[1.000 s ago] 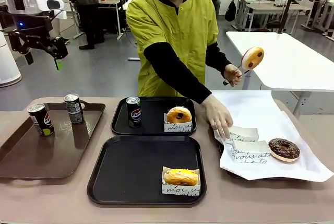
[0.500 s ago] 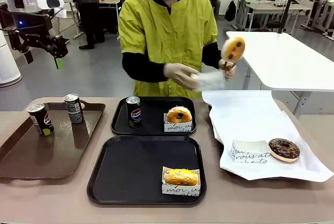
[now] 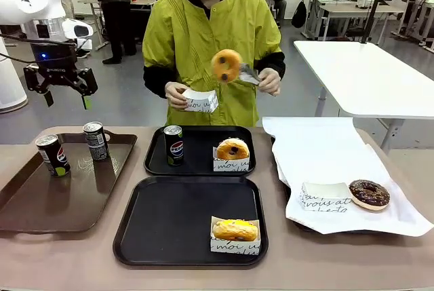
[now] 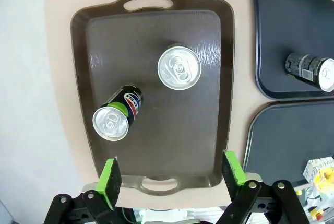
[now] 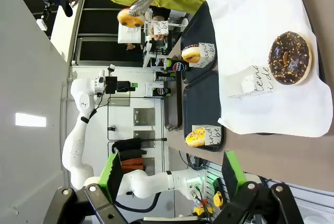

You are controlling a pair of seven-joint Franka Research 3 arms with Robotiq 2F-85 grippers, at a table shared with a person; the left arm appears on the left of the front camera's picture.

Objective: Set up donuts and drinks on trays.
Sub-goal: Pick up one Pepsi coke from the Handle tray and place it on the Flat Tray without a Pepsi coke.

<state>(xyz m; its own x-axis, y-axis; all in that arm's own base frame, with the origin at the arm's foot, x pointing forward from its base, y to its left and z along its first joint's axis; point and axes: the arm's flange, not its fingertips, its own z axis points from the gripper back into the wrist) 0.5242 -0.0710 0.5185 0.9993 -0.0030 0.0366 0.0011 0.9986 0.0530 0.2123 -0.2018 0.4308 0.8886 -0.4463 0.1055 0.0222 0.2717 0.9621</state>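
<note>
We noted ring donuts, golden-brown. Yellow-iced donut (image 3: 234, 229) sat in printed sleeve (image 3: 234, 245) on near tray (image 3: 169, 226). Plain donut (image 3: 232, 148), sleeved, shared far tray (image 3: 201, 167) with can (image 3: 173, 144). Chocolate donut (image 3: 369, 194) lay on white paper (image 3: 325, 148), worktop (image 3: 380, 257) right. Person (image 3: 217, 26) held fourth donut (image 3: 226, 65) in tongs (image 3: 245, 74). Brown tray (image 3: 41, 209) carried two cans (image 3: 53, 154), (image 3: 95, 140). Left hand (image 4: 171, 172) and right hand (image 5: 171, 171) stood apart-fingered, empty.

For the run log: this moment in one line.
left tool: open, above brown tray | right tool: open | person: donut in tongs, sleeve in hand | near black tray: yellow donut
</note>
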